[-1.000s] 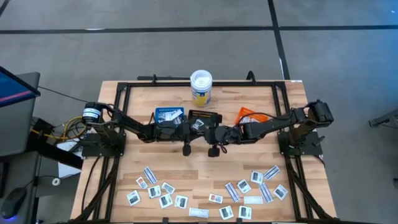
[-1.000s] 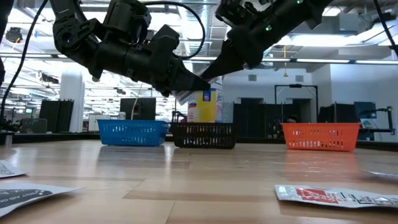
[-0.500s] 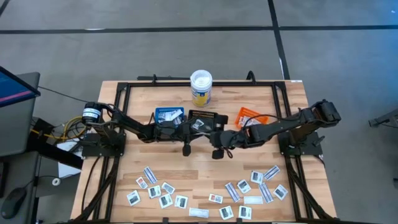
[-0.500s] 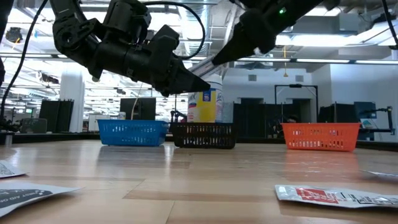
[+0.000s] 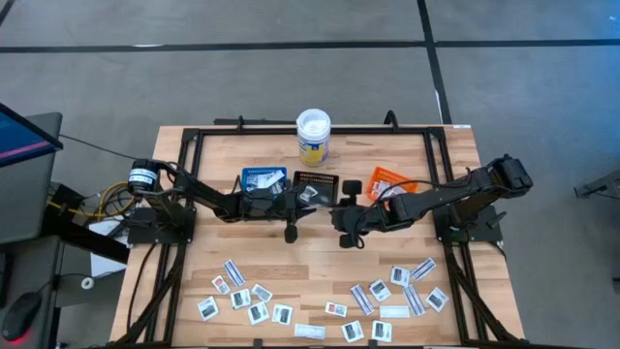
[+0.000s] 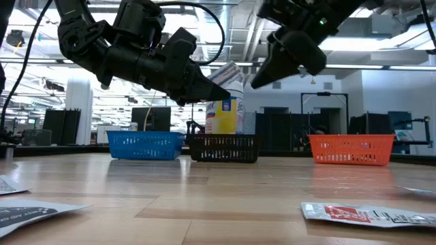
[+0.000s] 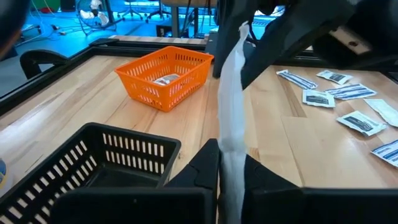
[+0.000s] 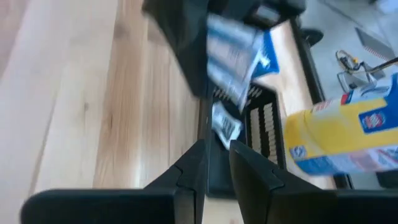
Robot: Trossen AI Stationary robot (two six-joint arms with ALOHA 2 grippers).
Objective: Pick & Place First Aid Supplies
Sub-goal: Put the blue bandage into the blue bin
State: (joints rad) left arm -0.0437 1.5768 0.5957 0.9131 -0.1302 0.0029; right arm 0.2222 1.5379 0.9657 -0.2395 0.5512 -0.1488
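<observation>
The left gripper (image 5: 308,197) hangs above the black tray (image 5: 319,182) at mid-table, its jaws pinched shut on a flat packet (image 7: 231,118) that stands up edge-on from between the fingers. Just beside it, the right gripper (image 5: 341,215) is empty, its jaws parted by a narrow gap with nothing between them, close to the left arm's fingers. The main risk appears to be the drop itself: the packet is light and tilted, and if the left jaws part while it leans past the tray's rim, it could flutter onto the table (image 5: 387,252) or catch on the tray wall rather than land inside. With the two grippers this close, either arm swinging across the other could knock the packet loose or bump fingers. The tub (image 5: 314,137) behind the trays is also within reach of a careless move. Many packets (image 5: 242,296) are left scattered along the near edge, with one visible in the orange tray (image 7: 163,76).
</observation>
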